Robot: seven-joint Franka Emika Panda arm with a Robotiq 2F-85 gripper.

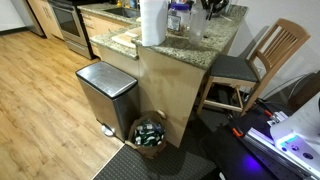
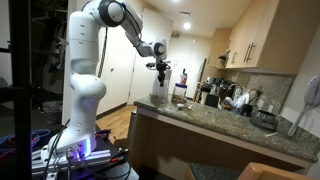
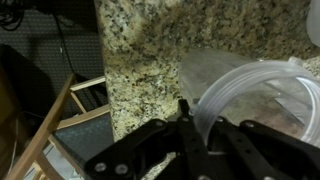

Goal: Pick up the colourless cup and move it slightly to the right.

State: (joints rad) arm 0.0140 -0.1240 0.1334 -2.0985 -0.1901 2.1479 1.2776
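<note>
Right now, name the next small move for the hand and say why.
Probably lift the clear cup. In the wrist view the cup's rim runs between the closed fingers, and in an exterior view the hand hangs above the counter.

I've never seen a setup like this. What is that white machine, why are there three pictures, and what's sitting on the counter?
The white machine is a robot arm, steered by a person. At its end is a gripper, a two-fingered claw. Two pictures come from cameras standing in the room. The third comes from a camera on the wrist, looking past the dark fingers. On the granite counter stand a white paper roll, a clear jar with a lid and a colourless cup right at the fingers. It seems to be gripped by its rim.
</note>
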